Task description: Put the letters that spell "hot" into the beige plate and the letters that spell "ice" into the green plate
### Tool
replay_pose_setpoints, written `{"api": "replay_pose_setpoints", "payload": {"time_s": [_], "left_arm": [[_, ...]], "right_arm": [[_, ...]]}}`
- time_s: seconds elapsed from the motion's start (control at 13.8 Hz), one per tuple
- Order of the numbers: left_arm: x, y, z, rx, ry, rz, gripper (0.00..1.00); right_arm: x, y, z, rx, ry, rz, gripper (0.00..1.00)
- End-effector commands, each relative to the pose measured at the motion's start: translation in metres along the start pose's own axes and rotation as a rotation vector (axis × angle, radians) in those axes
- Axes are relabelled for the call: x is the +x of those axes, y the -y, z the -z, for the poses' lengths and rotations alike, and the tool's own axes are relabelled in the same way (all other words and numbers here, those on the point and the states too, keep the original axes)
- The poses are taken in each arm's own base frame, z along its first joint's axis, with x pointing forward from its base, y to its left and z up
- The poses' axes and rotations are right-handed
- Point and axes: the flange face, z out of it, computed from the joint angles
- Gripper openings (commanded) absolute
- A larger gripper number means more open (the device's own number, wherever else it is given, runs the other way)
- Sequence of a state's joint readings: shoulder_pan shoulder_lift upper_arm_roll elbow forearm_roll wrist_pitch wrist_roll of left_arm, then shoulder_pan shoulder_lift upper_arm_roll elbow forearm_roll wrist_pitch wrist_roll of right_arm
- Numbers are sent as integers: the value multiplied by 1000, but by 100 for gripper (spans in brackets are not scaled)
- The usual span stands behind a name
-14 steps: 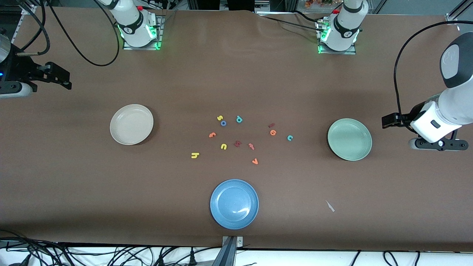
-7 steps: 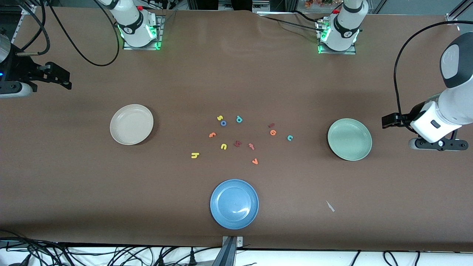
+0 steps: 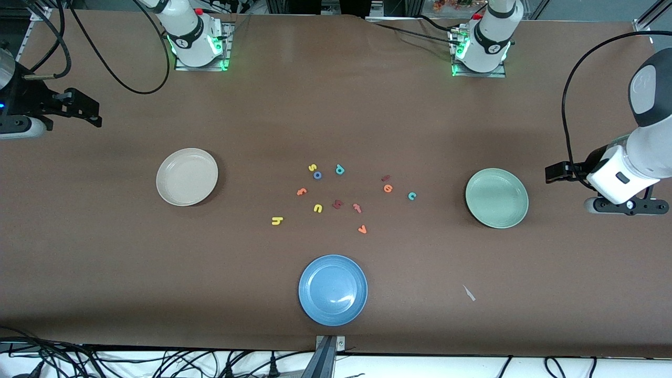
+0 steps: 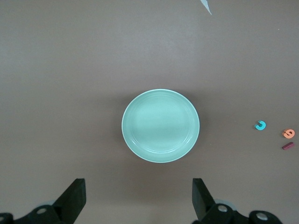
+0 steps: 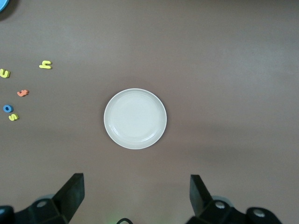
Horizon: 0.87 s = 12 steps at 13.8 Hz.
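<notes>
On a brown desk [image 3: 336, 105], seen from high up, foam letters lie scattered in the middle between two plates. The beige plate [image 3: 187, 177] sits toward the right arm's end and holds nothing; the green plate [image 3: 496, 198] sits toward the left arm's end and also holds nothing. A blue plate [image 3: 333, 290] lies nearer the camera than the letters. Of the letters for "hot", the yellow h [image 3: 277, 221] lies at the edge of the cluster toward the beige plate, the blue o [image 3: 317, 175] touches or nearly touches a yellow s [image 3: 313, 168], and the orange t [image 3: 301, 191] lies between the o and the h. Of the letters for "ice", the dark red i [image 3: 386, 178], the orange e [image 3: 388, 188] and the teal c [image 3: 412, 196] lie close together on the side of the cluster toward the green plate. Also in the cluster are a teal p [image 3: 339, 169], a yellow u [image 3: 317, 208], a dark red letter [image 3: 337, 204], a pink t-like letter [image 3: 357, 208] and an orange v [image 3: 362, 229]. The left pincer [image 4: 138, 198] hangs high above the desk at its own end, just beside the green plate, fingers spread wide and holding nothing. The right pincer [image 5: 135, 193] waits high at its end of the desk, near the beige plate, fingers likewise spread wide and holding nothing.
</notes>
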State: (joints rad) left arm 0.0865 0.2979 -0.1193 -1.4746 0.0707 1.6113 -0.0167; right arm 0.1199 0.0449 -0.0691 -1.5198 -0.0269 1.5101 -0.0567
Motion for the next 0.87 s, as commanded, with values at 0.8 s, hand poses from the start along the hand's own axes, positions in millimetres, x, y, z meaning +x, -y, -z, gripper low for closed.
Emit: {"api": "replay_pose_setpoints", "payload": {"time_s": [0.8], "left_arm": [[9, -1, -10, -1, 9, -23, 100]], "right_arm": [[-1, -3, 1, 21, 7, -13, 100]]}}
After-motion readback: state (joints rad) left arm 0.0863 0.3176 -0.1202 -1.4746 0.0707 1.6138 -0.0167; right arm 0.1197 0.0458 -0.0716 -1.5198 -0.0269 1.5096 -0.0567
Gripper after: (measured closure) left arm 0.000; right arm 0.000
